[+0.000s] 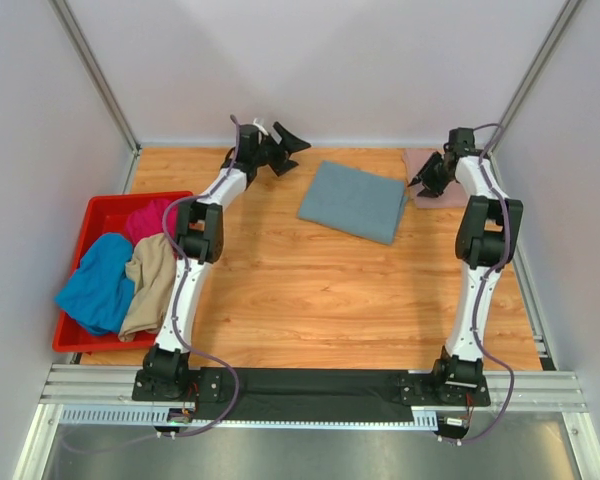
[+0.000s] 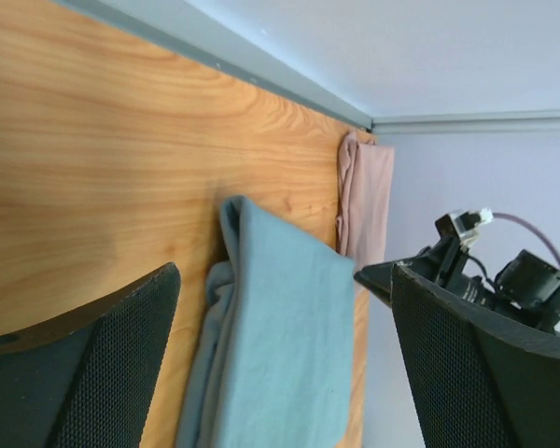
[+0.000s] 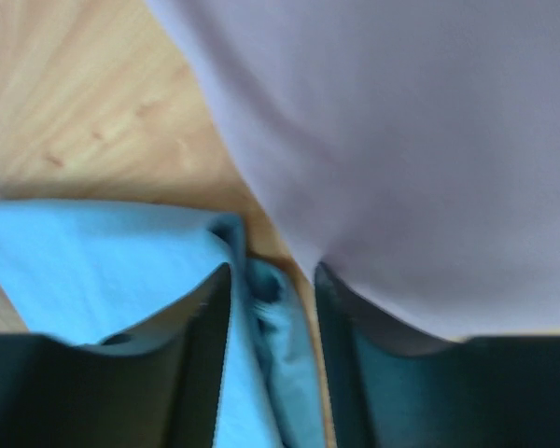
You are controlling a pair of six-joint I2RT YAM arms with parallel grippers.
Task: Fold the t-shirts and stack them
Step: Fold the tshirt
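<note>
The slate grey-blue shirt lies folded in a soft, flat rectangle at the back of the wooden table, just beside the dusty-pink shirt. I judge folding done and stacking next: a two-sided lift onto the pink. The left gripper gapes empty; the right gripper stands slightly parted at the grey-blue corner, nipping cloth or not I cannot tell.

five t-shirts: one slate grey-blue t-shirt, one dusty-pink t-shirt, one bright blue t-shirt, one magenta t-shirt, one beige t-shirt. one red bin. one wooden table. two arms, each with one gripper: left gripper, right gripper.
</note>
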